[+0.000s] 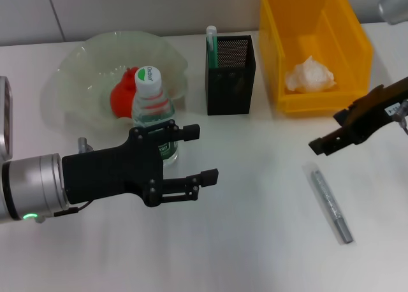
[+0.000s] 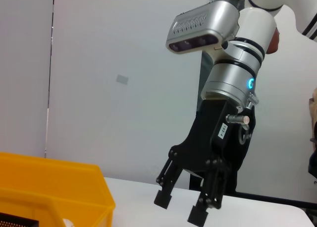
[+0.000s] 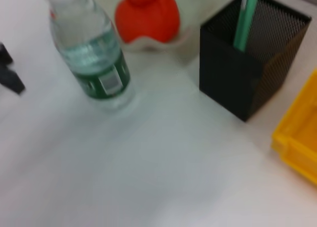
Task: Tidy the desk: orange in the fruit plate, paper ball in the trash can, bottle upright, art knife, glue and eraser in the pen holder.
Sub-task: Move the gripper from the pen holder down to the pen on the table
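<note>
The bottle (image 1: 153,104) stands upright in front of the fruit plate (image 1: 76,101), which holds the orange (image 1: 121,95). My left gripper (image 1: 198,154) is open and empty, just in front of the bottle, and its body hides part of the bottle. The glue (image 1: 211,44) stands in the pen holder (image 1: 231,81). The paper ball (image 1: 309,75) lies in the trash can (image 1: 347,37). The grey art knife (image 1: 330,204) lies on the table at the right. My right gripper (image 1: 319,145) hovers above it, open and empty, as the left wrist view (image 2: 181,208) shows. The eraser is out of view.
The right wrist view shows the bottle (image 3: 91,53), the orange (image 3: 147,16), the pen holder (image 3: 247,68) with the glue (image 3: 245,19), and a corner of the trash can (image 3: 297,142). The trash can (image 2: 54,187) also shows in the left wrist view.
</note>
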### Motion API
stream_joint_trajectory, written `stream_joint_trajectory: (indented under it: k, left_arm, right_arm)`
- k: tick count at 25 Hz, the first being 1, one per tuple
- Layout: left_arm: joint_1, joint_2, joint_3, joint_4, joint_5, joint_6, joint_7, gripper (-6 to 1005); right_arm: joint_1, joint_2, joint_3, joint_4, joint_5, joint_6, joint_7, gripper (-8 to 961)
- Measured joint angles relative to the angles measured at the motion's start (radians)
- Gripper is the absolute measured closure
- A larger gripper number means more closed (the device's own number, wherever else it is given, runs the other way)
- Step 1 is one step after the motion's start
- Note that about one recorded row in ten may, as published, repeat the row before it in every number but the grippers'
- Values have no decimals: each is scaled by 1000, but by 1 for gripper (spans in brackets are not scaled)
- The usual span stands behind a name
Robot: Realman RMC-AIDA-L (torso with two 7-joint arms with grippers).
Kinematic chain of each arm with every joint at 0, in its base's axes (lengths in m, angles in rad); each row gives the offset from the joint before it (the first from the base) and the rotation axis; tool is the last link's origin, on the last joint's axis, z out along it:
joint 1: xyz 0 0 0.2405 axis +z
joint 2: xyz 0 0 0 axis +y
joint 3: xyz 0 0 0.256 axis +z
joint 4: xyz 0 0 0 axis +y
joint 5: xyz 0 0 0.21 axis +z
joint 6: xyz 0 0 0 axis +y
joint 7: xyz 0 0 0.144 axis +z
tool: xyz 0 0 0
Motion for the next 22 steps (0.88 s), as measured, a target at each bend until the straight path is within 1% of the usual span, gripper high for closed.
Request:
stream_joint_trajectory:
  k: [4,9,22]
  left_arm:
    - [1,0,0,0,0,0,1,186]
    - [2,-1,1,0,0,1,1,186]
    - [6,-2,2,-5,0,6,3,186]
  right_arm:
    - [15,0,-54,-17,-53,-37,21,134]
    - [28,1,-92,-17,-61,-65,46,134]
    - [41,2,-124,-10,-100,-106,88,134]
